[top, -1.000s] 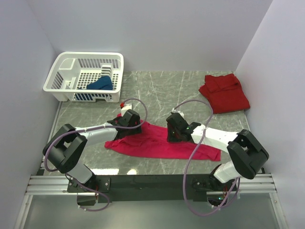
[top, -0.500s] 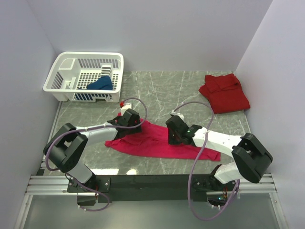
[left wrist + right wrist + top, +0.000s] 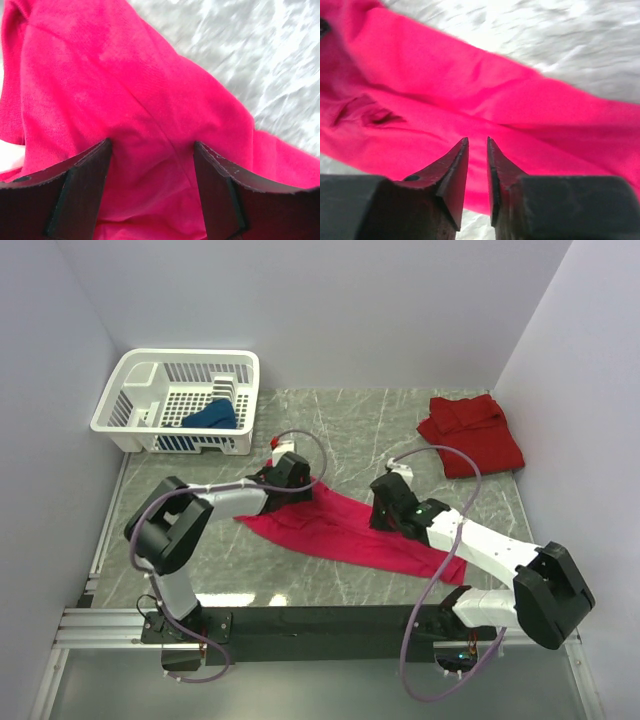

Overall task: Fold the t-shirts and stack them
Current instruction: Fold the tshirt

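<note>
Tabletop [image 3: 340, 430] of grey marble pattern fills the scene, walled by pale panels on three sides. Two arms reach across it from the near edge: the left arm [image 3: 215, 502] bends in from the near left, and the right arm [image 3: 480, 545] stretches in low from the near right.

One white lattice basket [image 3: 200, 353] stands in the far left corner.

Three t-shirts are in sight. The magenta t-shirt [image 3: 340, 535] is the largest spread of cloth. It lies on the middle of the table as a long creased band running from the left gripper down toward the near right. The dark red t-shirt [image 3: 472, 435] lies in a bunched, roughly folded heap at the far right, well apart from the magenta one. The dark blue t-shirt [image 3: 212, 417] sits crumpled inside the basket, against its near right side.

The left gripper [image 3: 300, 483] is at the far left end of the magenta t-shirt. In its wrist view its two fingers [image 3: 80, 190] stand spread wide, with the cloth swelling up between them. Whether they press or hold the cloth I cannot tell.

The right gripper [image 3: 383, 512] is over the middle of the band. Its fingers [image 3: 452, 170] are drawn nearly together with a narrow slit left between the tips, and no cloth shows in that slit.
</note>
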Tool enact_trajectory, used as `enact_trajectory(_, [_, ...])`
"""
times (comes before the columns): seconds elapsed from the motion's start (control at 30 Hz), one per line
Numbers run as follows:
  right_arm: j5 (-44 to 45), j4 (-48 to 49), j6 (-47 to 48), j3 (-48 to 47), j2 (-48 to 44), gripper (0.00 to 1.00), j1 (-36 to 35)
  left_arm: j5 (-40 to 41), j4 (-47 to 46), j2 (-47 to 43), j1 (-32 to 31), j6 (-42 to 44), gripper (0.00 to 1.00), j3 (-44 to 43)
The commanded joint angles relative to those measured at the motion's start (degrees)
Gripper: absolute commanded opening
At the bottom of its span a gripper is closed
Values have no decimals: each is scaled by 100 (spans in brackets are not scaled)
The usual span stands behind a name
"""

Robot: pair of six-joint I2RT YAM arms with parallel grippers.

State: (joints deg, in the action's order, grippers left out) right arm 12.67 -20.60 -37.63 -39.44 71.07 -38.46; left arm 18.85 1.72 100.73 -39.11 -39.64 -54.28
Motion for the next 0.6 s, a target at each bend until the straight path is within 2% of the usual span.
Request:
enact_trajectory(0.0, [219,12,150,182,-268,31,312,-233,259,526,-18,96,73,-581])
enact_trajectory(0.17, [210,100,291,489,-392,36,769,-224,549,1361,166,246,73,-1522])
enact_trajectory(0.47, [-167,425,142,771,-163,38,796,-347,1023,2705,580,553,73,-3631])
enact_trajectory(0.57, [-396,609,71,824,-59,38,761,-452,1312,3171,659,676,73,-4596])
